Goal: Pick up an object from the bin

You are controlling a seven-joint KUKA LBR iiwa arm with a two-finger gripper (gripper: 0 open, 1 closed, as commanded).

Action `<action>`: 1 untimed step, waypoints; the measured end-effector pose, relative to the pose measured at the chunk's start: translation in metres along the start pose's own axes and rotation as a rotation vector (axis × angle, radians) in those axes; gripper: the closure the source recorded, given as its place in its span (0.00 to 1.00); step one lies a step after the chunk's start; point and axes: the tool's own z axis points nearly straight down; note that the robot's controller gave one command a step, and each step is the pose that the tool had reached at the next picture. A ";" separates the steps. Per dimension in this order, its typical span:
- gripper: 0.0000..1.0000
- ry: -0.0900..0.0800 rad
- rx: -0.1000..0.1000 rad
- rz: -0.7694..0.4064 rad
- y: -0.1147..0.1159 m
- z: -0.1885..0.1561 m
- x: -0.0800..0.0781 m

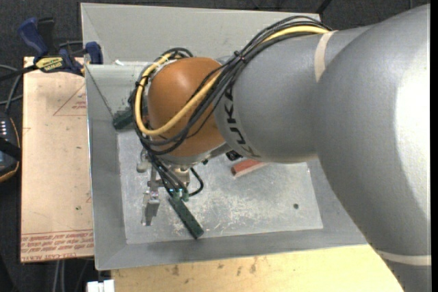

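Down at the lower left of the bin (pixel 274 208) floor, the gripper (pixel 159 204) hangs touching or just beside a dark green stick (pixel 187 217); whether it is wide or narrow I cannot tell. I judge this is the grasping step, and next it needs a firm closing on the stick, then a straight lift.

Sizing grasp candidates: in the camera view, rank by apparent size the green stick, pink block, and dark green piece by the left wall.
1. green stick, clearly largest.
2 and 3. pink block and dark green piece: look alike, unranked; the arm hides part of the block.
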 end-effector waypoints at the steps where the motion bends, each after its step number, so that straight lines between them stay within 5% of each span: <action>1: 0.00 -0.003 -0.002 -0.034 -0.051 0.034 -0.002</action>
